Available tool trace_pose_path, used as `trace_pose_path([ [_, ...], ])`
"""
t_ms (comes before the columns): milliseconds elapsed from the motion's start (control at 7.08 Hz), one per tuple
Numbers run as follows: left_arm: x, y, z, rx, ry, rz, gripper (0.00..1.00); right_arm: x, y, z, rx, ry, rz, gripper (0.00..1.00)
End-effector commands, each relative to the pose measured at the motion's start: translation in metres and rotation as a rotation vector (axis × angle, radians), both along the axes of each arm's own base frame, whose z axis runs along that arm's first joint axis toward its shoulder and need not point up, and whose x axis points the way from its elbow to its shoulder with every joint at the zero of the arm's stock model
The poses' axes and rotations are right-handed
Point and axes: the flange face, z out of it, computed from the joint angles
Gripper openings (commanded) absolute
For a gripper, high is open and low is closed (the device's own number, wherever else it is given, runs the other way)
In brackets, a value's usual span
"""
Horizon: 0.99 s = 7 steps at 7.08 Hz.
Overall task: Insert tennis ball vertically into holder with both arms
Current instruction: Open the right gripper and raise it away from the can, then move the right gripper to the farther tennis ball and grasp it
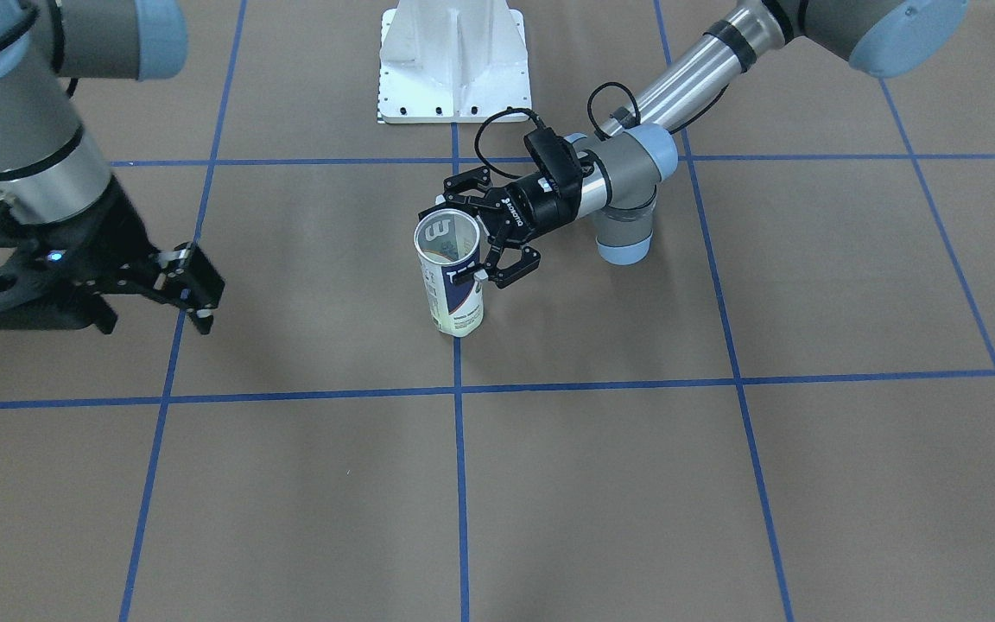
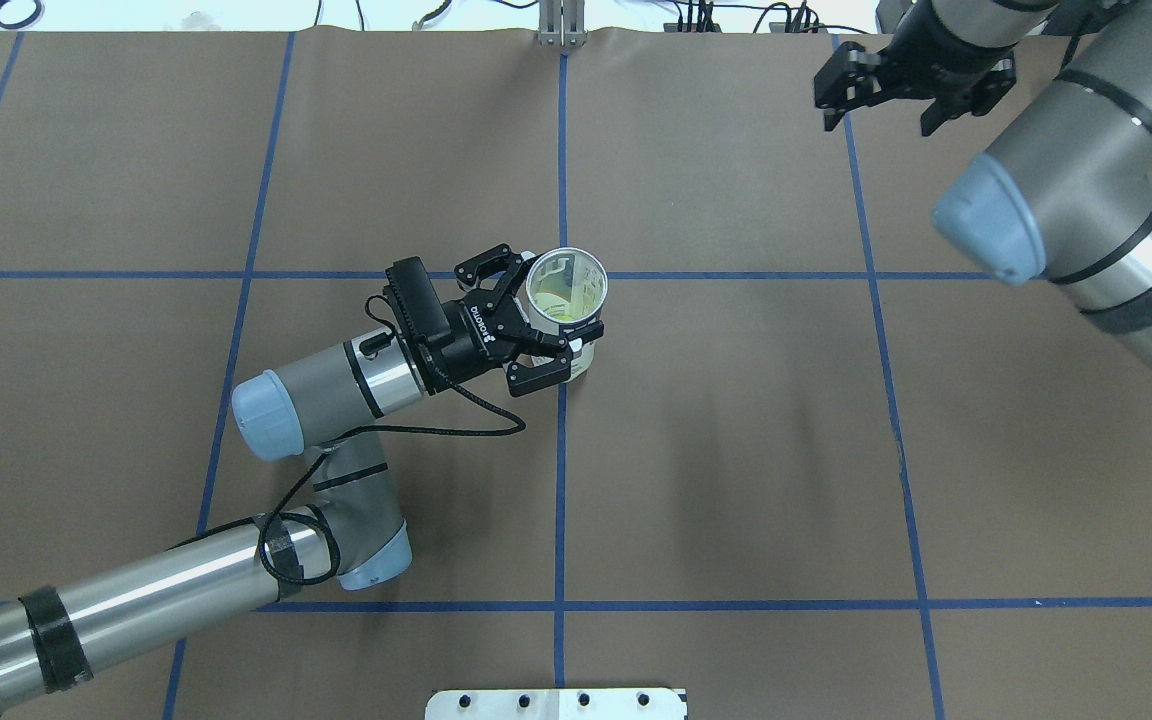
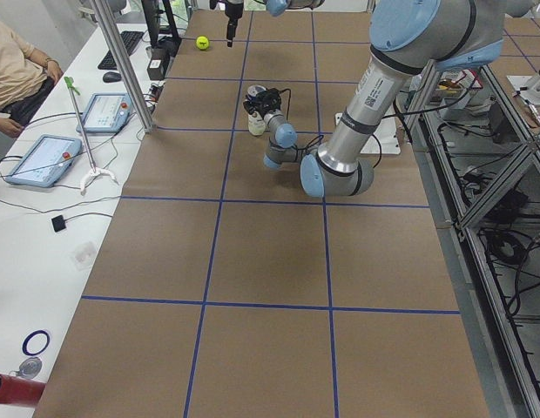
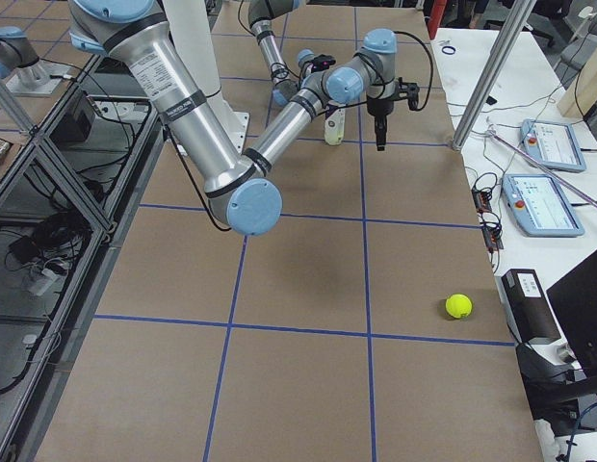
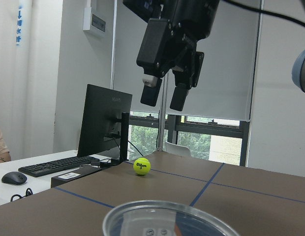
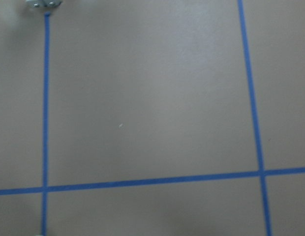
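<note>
The clear holder (image 1: 454, 276) stands upright at the table's middle, open mouth up, with a yellowish tint at its bottom (image 2: 558, 300). My left gripper (image 1: 463, 246) is open around its side from the robot's left (image 2: 548, 320). The tennis ball lies on the table near the far edge on the robot's right (image 4: 458, 305), also in the exterior left view (image 3: 201, 42) and the left wrist view (image 5: 141, 166); it is out of the front-facing and overhead views. My right gripper (image 1: 191, 289) hangs open and empty above the table near the ball (image 5: 165, 96), apart from it.
The white pedestal base (image 1: 454, 69) stands at the robot's side of the table. Beyond the far edge are a side desk with a monitor (image 5: 103, 123), keyboard, tablets (image 4: 554, 202) and an aluminium post (image 4: 486, 72). An operator (image 3: 17, 61) sits there.
</note>
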Motion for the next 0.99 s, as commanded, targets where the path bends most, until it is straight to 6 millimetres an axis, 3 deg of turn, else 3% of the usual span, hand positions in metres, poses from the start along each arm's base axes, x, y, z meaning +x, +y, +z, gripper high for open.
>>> trace_pose_path([
  [0, -0.003, -0.003, 0.000, 0.000, 0.000, -0.006, 0.96, 0.055, -0.071, 0.106, 0.062, 0.001, -0.018, 0.99],
  [141, -0.003, -0.003, 0.001, -0.001, -0.001, -0.006, 0.96, 0.070, -0.086, 0.156, 0.087, 0.011, -0.044, 0.99],
  [424, -0.003, -0.004, 0.002, -0.001, -0.003, -0.008, 0.96, 0.109, -0.101, 0.236, 0.117, 0.051, -0.066, 0.99],
  [847, -0.006, -0.008, 0.001, -0.001, -0.003, -0.014, 0.97, 0.126, -0.115, 0.338, 0.098, 0.121, -0.032, 0.99],
])
